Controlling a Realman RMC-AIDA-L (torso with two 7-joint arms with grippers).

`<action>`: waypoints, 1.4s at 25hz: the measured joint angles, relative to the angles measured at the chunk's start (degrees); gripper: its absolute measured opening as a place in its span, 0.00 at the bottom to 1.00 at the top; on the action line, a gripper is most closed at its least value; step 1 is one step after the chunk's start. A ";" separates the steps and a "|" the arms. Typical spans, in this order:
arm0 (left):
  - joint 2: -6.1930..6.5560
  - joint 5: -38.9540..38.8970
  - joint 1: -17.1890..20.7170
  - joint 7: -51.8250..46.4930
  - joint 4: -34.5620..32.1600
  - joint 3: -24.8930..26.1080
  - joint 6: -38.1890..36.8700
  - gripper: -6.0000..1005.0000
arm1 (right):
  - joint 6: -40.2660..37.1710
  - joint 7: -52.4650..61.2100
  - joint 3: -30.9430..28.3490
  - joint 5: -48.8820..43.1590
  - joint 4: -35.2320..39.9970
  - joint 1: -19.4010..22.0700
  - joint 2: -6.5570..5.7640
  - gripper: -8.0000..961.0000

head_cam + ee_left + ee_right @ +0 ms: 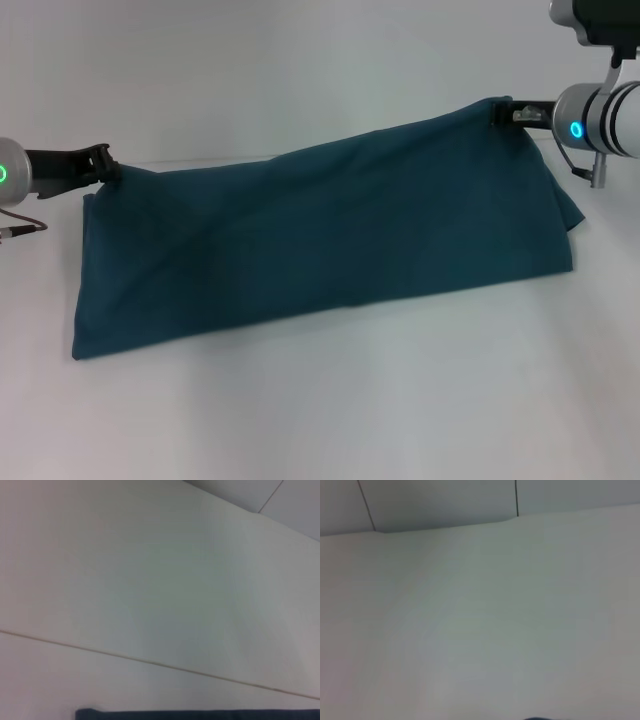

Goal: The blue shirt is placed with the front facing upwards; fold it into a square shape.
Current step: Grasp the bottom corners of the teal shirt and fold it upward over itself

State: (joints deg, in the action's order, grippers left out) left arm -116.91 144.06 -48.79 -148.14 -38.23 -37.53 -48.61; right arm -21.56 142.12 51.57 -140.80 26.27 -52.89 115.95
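Note:
The blue shirt (pixel 330 235) is a dark teal cloth stretched between my two grippers in the head view, its plain side showing and no lettering visible. My left gripper (pixel 103 163) is shut on the shirt's left upper corner, low over the table. Higher up, my right gripper (pixel 502 112) is shut on the right upper corner, so the top edge slopes up to the right. The lower edge rests on the white table (pixel 350 400). A thin strip of the blue shirt (pixel 200 714) shows in the left wrist view.
The white table (pixel 150 580) fills both wrist views; a thin seam line (pixel 150 661) crosses it. Bare white table (pixel 480 620) ends at a far edge (pixel 445 526) with wall panels behind.

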 joint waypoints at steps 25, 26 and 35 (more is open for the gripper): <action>-1.15 -0.13 -0.07 0.07 2.36 -2.17 5.08 0.02 | 3.09 0.50 0.15 -4.09 -3.54 -2.41 -0.49 0.05; -1.15 -0.24 -0.04 0.09 2.36 -2.07 5.08 0.02 | 2.99 0.50 0.13 -4.10 -3.41 -2.44 -0.49 0.05; -1.08 -1.96 0.84 -2.18 1.98 -1.54 5.96 0.02 | 1.67 0.09 0.65 -5.44 -2.61 -3.04 -1.19 0.16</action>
State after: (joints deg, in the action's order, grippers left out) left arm -117.99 142.10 -47.94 -150.32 -36.25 -39.07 -42.65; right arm -19.89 142.21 52.22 -146.24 23.66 -55.93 114.76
